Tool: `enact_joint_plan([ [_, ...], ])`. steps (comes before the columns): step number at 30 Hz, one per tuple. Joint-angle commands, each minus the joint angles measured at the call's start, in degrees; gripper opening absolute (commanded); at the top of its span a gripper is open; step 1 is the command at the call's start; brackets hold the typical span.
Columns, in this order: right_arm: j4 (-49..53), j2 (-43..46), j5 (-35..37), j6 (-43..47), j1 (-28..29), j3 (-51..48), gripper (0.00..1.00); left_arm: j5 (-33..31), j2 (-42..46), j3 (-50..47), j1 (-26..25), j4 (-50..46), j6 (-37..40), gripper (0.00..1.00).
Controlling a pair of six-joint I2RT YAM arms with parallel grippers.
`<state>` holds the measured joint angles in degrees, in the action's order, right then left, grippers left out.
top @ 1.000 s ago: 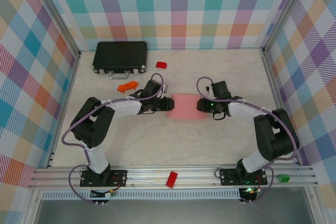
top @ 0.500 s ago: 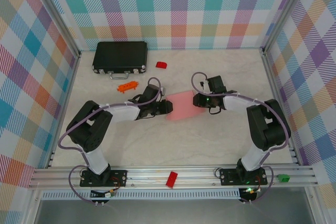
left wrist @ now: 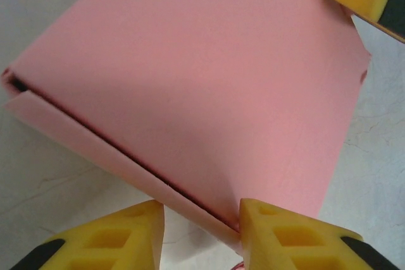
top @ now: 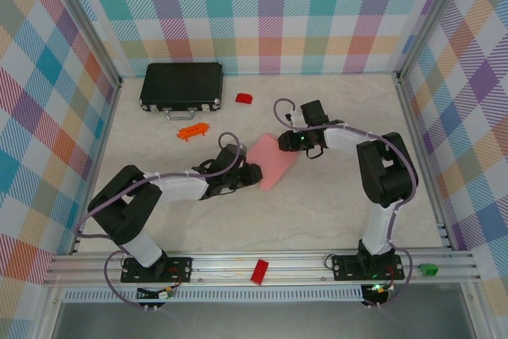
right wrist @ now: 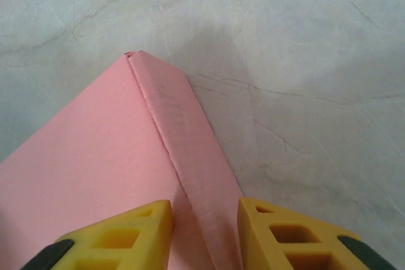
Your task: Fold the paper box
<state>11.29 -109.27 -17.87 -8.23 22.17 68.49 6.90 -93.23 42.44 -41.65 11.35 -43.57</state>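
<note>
The paper box [top: 272, 162] is angled near-left to far-right lengthwise, ends straddled by left tool [left wrist: 199, 213] and right tool [right wrist: 204, 210]; clamping cannot be told.

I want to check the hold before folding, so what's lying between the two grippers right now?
The paper box lies between the left gripper and the right gripper, with one end at each. The top external view shows this.
</note>
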Motion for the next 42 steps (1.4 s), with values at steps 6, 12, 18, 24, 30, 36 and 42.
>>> enact_joint_plan([
  [6,6.1,1.4,8.0,-2.5,-0.2,4.7,0.54,-5.4,8.9,-0.4,-0.8,-7.9,2.4,0.59],
  [12,7.3,7.8,10.8,-5.6,-2.7,3.4,0.58,-13.0,14.8,2.7,-0.6,-19.0,10.0,0.75],
  [18,8.8,16.5,5.7,-8.7,-3.1,-3.2,0.58,-7.0,9.8,12.2,4.5,-26.0,24.2,0.78],
  [24,3.1,23.6,-1.9,-16.0,-2.8,-15.6,0.57,1.3,2.8,17.0,10.0,-23.0,28.9,0.76],
  [30,-12.8,24.8,-9.5,-24.9,-1.2,-26.5,0.56,11.0,-6.3,22.1,14.9,-20.3,31.2,0.67],
  [36,-22.2,20.6,-10.9,-28.7,0.4,-29.6,0.56,13.7,-11.0,24.0,15.5,-18.1,32.7,0.62],
  [42,-30.5,15.2,-12.4,-32.0,0.7,-30.0,0.55,16.9,-13.7,24.7,15.6,-17.6,31.3,0.55],
])
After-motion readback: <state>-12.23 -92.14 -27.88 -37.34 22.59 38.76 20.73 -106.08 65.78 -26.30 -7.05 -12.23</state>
